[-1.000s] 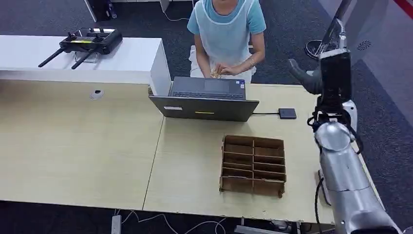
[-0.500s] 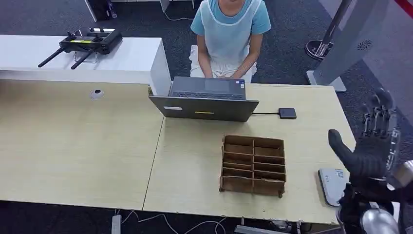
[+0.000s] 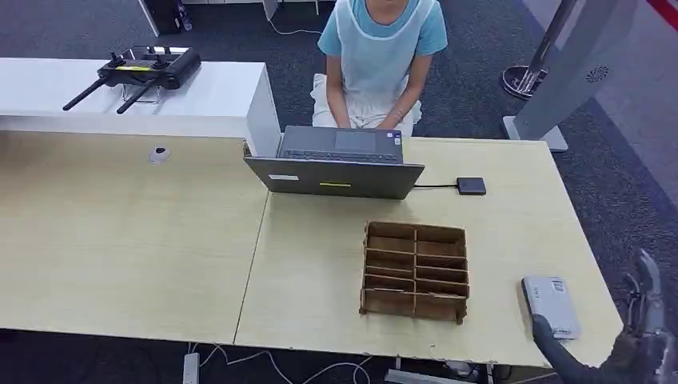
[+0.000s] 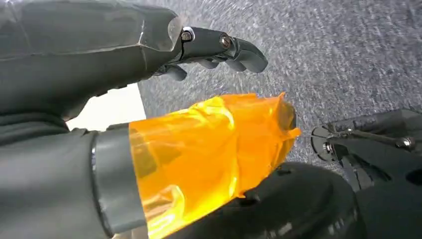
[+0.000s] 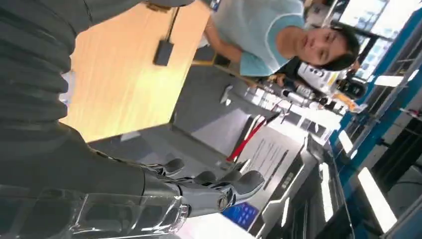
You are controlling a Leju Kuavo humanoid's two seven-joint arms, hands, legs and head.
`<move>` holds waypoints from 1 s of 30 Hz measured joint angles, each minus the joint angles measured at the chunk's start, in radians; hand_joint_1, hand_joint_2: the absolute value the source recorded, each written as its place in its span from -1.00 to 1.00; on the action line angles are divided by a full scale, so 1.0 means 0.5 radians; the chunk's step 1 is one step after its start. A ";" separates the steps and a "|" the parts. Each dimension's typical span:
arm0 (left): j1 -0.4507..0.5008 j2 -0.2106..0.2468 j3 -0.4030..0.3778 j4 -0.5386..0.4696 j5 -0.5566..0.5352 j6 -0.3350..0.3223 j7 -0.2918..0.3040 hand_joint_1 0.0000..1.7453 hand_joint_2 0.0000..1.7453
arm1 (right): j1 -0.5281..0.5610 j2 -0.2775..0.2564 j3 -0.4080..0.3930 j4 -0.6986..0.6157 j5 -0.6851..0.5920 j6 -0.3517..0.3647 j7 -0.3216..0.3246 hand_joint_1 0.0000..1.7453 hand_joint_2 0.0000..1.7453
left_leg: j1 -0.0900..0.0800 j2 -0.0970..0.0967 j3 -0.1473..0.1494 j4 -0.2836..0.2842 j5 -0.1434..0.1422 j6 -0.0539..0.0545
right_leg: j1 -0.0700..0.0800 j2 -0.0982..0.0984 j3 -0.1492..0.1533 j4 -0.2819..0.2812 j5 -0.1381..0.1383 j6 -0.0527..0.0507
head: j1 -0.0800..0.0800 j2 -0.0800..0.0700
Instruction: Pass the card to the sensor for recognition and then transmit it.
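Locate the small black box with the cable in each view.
Head view: black box on the table, just right of the laptop, cabled to it.
Left wrist view: not in it.
Right wrist view: black box on the tan table, between the hand's ribbed cover and the person.
Shared landmark: the person in the light blue top, seated behind the table.

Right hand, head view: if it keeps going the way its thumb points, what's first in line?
Probably the grey sensor device at the table's near right corner; the right hand has its thumb tip beside the device's near end. Depth is unclear.
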 joint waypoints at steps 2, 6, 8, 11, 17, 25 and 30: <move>0.005 0.004 0.008 0.002 0.019 -0.011 0.000 -1.00 -1.00 | 0.048 0.017 0.046 -0.005 0.138 -0.138 0.051 -1.00 1.00 | 0.000 0.000 0.000 0.000 0.000 0.000 | 0.000 0.001 0.000 0.000 0.000 0.000 | 0.000 0.000; 0.006 0.017 0.040 0.012 0.097 -0.030 -0.011 -1.00 -1.00 | 0.101 0.016 0.177 -0.001 0.472 -0.474 0.252 -1.00 1.00 | 0.000 0.002 0.000 0.000 0.000 0.000 | 0.000 0.001 0.001 0.000 0.000 0.000 | 0.000 0.001; 0.006 0.024 0.076 0.012 0.142 -0.037 -0.029 -1.00 -1.00 | 0.116 0.003 0.240 0.012 0.642 -0.598 0.363 -1.00 1.00 | 0.000 0.004 0.000 0.000 0.000 0.000 | 0.000 0.002 0.001 0.000 0.000 0.000 | 0.000 0.000; 0.006 0.037 0.110 0.013 0.165 -0.046 -0.048 -1.00 -1.00 | 0.128 -0.025 0.318 0.037 0.839 -0.660 0.474 -1.00 1.00 | 0.000 0.005 0.001 0.000 0.000 0.000 | 0.000 0.003 0.001 0.000 0.000 0.000 | 0.001 0.001; 0.005 0.057 0.127 0.017 0.118 -0.055 -0.009 -1.00 -1.00 | 0.136 -0.024 0.327 0.073 1.421 -0.667 0.594 -1.00 1.00 | 0.000 0.005 0.001 0.000 0.000 0.000 | 0.000 0.003 0.001 0.000 0.000 0.000 | 0.000 0.000; -0.014 0.093 0.105 0.018 0.057 -0.033 -0.110 -1.00 -1.00 | 0.113 -0.101 0.387 0.138 1.818 -0.667 0.899 -1.00 1.00 | 0.000 0.005 0.001 0.000 0.000 0.000 | 0.000 0.003 0.001 0.000 0.000 0.000 | 0.001 0.000; -0.018 0.098 0.105 0.018 0.063 -0.050 -0.127 -1.00 -1.00 | 0.114 -0.178 0.442 0.163 1.871 -0.667 1.003 -1.00 1.00 | 0.000 0.005 0.001 0.000 0.000 0.000 | 0.000 0.004 0.001 0.000 0.001 0.000 | 0.000 0.000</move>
